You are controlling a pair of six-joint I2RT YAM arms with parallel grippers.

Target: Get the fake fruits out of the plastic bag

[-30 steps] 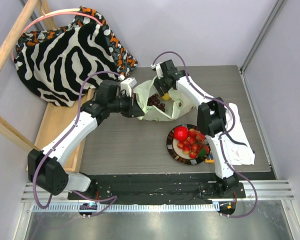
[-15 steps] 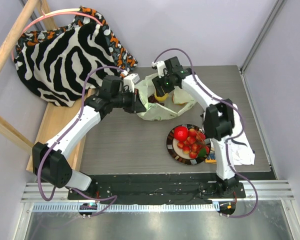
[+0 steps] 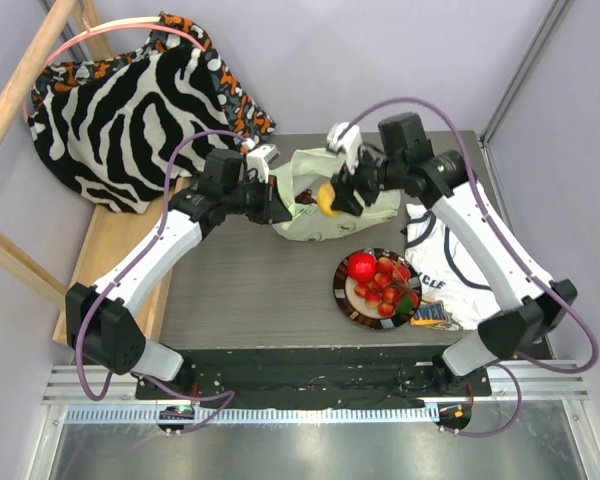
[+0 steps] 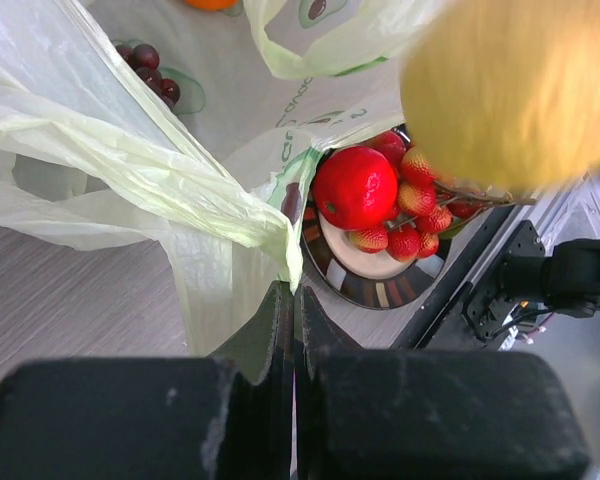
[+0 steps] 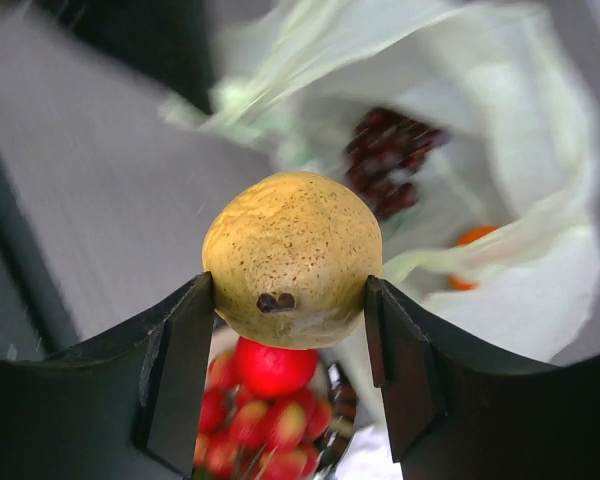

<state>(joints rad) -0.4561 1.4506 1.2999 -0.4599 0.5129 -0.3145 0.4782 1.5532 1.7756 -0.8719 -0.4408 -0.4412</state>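
Note:
The pale green plastic bag [image 3: 310, 222] lies crumpled at the table's middle back. My left gripper [image 3: 278, 205] is shut on its left edge [image 4: 270, 245] and holds it up. My right gripper [image 3: 332, 197] hangs just above the bag's mouth, shut on a yellow speckled fruit [image 5: 292, 258]. Inside the bag lie dark purple grapes [image 5: 390, 160] and an orange [image 5: 470, 240]. A red apple [image 3: 361, 266] and several strawberries [image 3: 385, 295] sit on a striped plate [image 3: 338, 290] in front of the bag.
A white printed T-shirt [image 3: 450, 260] lies to the right of the plate. A zebra-striped cloth [image 3: 130, 100] is heaped at the back left, with a wooden board [image 3: 110, 260] along the table's left side.
My right gripper has come up out of the bag with the yellow fruit, and its arm has swung out to the right. The left gripper keeps its hold on the bag.

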